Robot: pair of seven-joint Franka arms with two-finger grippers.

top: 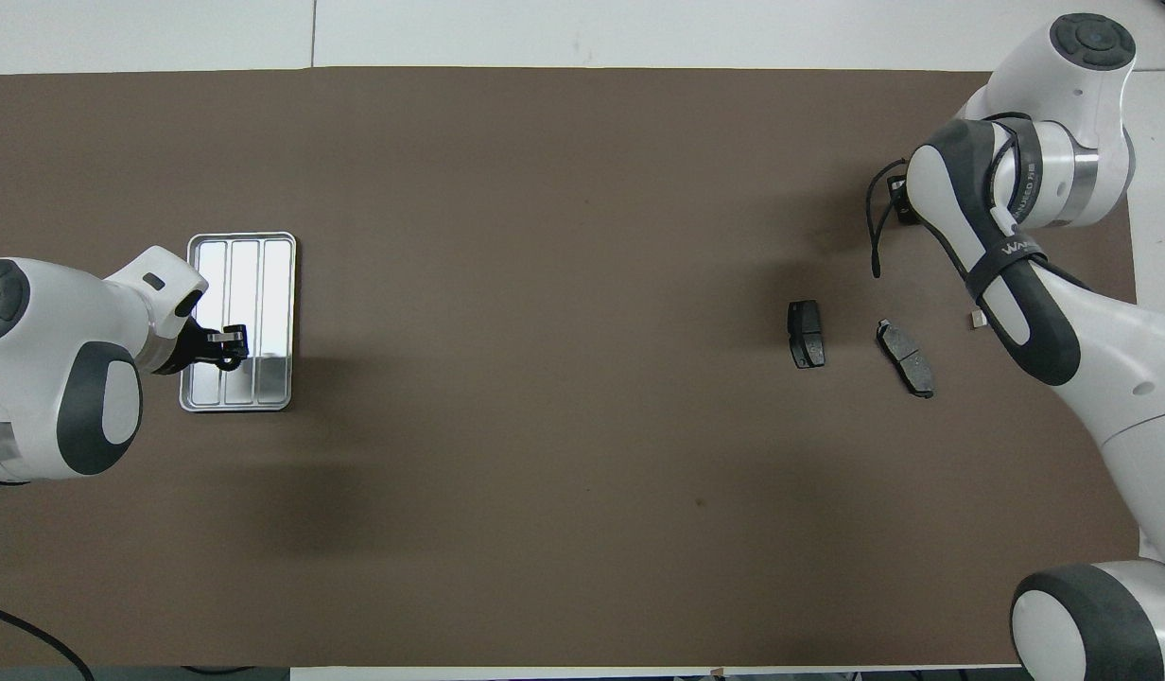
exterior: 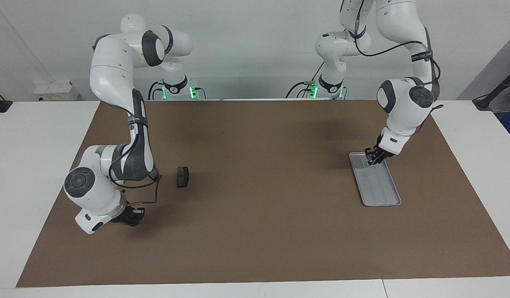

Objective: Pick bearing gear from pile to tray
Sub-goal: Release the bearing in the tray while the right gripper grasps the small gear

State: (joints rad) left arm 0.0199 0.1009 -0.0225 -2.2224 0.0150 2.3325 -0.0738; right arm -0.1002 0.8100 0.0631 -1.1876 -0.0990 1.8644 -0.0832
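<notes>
There are two robot arms, the left arm and the right arm. There is one silver tray with three long strips inside it. There are two dark brake pads lying on the mat. There is one big brown mat on one white bench. One tiny pale bit sits near the pads.

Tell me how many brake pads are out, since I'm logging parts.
2. One brake pad lies on the mat; the other brake pad lies beside it, toward the right arm's end. Others may be hidden under that arm.
</notes>
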